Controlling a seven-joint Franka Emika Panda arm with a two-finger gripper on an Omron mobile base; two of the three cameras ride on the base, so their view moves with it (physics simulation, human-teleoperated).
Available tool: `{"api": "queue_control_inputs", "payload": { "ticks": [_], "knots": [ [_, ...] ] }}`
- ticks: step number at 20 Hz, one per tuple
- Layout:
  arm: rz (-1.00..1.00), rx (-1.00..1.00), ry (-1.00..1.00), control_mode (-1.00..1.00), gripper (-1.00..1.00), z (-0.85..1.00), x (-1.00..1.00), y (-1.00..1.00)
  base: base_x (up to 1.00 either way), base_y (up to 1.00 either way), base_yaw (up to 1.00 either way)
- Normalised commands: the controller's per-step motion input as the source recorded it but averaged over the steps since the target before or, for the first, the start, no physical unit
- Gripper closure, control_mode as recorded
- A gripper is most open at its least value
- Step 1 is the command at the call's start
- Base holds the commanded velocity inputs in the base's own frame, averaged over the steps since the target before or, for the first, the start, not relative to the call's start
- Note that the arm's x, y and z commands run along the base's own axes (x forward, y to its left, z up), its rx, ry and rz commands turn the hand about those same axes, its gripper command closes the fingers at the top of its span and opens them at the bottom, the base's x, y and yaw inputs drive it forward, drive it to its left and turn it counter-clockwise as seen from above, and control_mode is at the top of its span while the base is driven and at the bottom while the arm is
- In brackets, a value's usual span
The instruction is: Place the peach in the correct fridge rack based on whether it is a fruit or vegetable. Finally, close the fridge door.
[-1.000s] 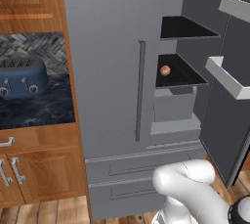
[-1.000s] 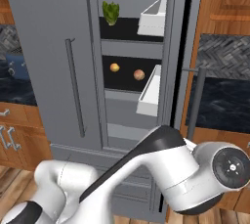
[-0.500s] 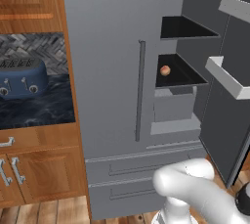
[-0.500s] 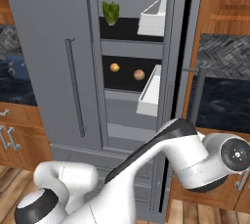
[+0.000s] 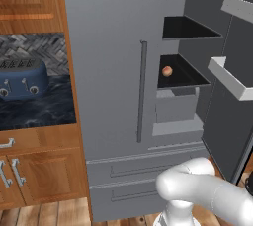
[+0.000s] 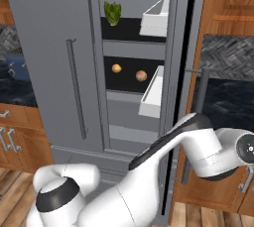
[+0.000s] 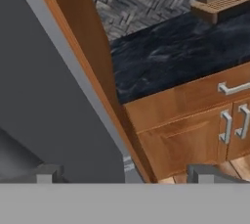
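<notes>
Peach: small round pinkish-salmon peach (image 6: 141, 76) lies on the lower glossy black fridge rack (image 6: 130, 86), right of a yellower orange round fruit (image 6: 116, 68); the two are apart. From the left base view the peach (image 5: 167, 71) shows just right of the closed left door's edge.
Upper rack: a green leafy vegetable (image 6: 112, 12) stands there beside a white box-shaped bin (image 6: 155, 19).
Judgement on sorting: peach shares a shelf with the other fruit, vegetable is one level up, so the placing part looks done.
Door: grey right-hand fridge door (image 5: 230, 96) stands swung wide open, its white door bins (image 5: 228, 76) facing inward.
Arm: white arm (image 6: 198, 144) reaches low and right, round the open door's edge.
Gripper: two-finger gripper (image 7: 126, 173) shows two small grey tips set wide apart with nothing between them; it looks past the grey door panel toward a dark marble counter (image 7: 176, 52) and wooden cabinets (image 7: 195, 130).
Step in hand: closing the door, not yet done.
Next move calls for: getting the hand onto the door's outer face and pushing it toward the fridge body through its swing, without clipping the cabinet.
</notes>
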Motion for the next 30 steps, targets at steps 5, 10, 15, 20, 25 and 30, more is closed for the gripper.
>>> {"api": "queue_control_inputs", "payload": {
  "ticks": [5, 10, 15, 20, 25, 30],
  "knots": [
    [0.03, 0.0, 0.0, -1.0, -1.0, 0.0, 0.37, 0.2, 0.0, 0.0, 0.0],
    [0.0, 0.02, 0.0, -1.0, -1.0, 0.0, 0.65, 0.22, 0.0, 0.0, 0.0],
    [0.04, 0.07, -0.07, -1.0, -1.0, 0.0, 0.27, 0.71, 0.0, 0.0, 0.0],
    [0.03, 0.0, -0.12, -1.0, -1.0, 0.0, 0.32, 1.0, 0.0, 0.0, 0.0],
    [0.0, 0.0, -0.12, -1.0, -1.0, 0.0, 0.56, 1.0, 0.0, 0.0, 0.0],
    [0.0, 0.0, -0.14, -1.0, -1.0, 0.0, 0.61, 1.0, 0.0, 0.0, 0.0]
  ]
}}
